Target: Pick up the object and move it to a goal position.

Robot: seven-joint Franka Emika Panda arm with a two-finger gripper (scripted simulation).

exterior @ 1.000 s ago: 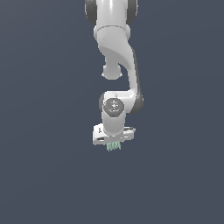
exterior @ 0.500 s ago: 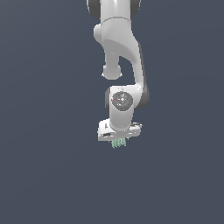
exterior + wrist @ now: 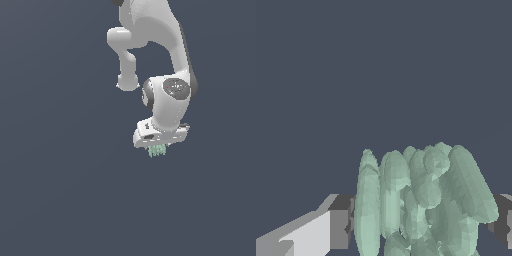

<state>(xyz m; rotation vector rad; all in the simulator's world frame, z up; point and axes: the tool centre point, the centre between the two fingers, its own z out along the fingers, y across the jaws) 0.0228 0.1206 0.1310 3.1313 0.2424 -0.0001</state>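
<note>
The object is a tiny pale mint-green ribbed block hanging just under the white hand of the arm, right of the middle of the exterior view. My gripper is shut on it, and the block hides most of the fingers there. In the wrist view the object fills the near field as a cluster of rounded green ridges, held between two grey fingers on either side. It hangs in the air over the plain dark blue-grey ground.
The white arm reaches down from the upper edge of the exterior view. Around it lies only uniform dark blue-grey ground.
The arm has swung toward the exterior view's right and risen a little, carrying the object with it. The wrist has turned. The grip is unchanged.
</note>
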